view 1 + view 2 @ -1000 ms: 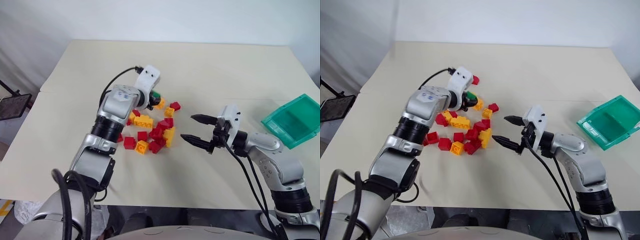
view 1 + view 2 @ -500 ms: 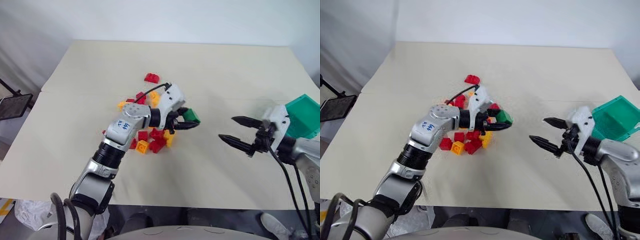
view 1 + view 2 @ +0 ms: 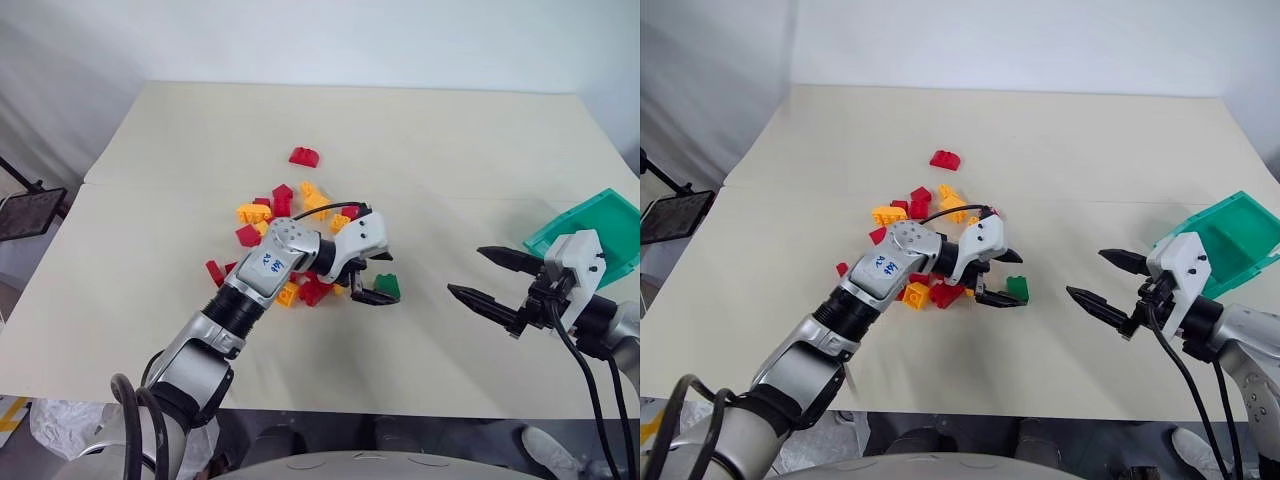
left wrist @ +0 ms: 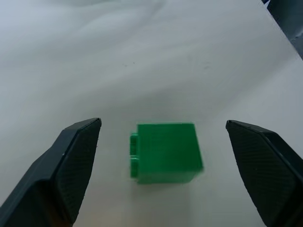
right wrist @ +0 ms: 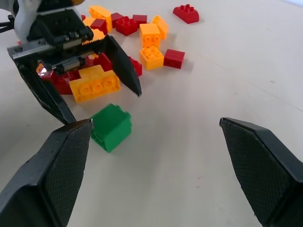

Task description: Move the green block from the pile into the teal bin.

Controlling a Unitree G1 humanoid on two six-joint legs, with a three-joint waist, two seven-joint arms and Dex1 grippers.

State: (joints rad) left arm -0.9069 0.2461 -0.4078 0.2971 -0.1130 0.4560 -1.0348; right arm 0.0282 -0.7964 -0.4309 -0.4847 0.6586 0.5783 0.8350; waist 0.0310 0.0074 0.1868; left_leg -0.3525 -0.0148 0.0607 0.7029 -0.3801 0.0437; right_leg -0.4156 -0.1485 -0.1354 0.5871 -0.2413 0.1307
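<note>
My left gripper (image 3: 377, 278) has swung away from the pile (image 3: 290, 240) and let go; its jaws now spread around the green block (image 3: 387, 287), which lies on the table (image 3: 450, 140). My right gripper (image 3: 497, 281) stands wide open, empty, near the teal bin (image 3: 600, 222).

A plain test room, like a robotics lab. A bare beige table (image 3: 450, 130) stands against blank white walls (image 3: 350, 40). Black cables (image 3: 590, 400) trail behind the right gripper (image 3: 492, 283).
</note>
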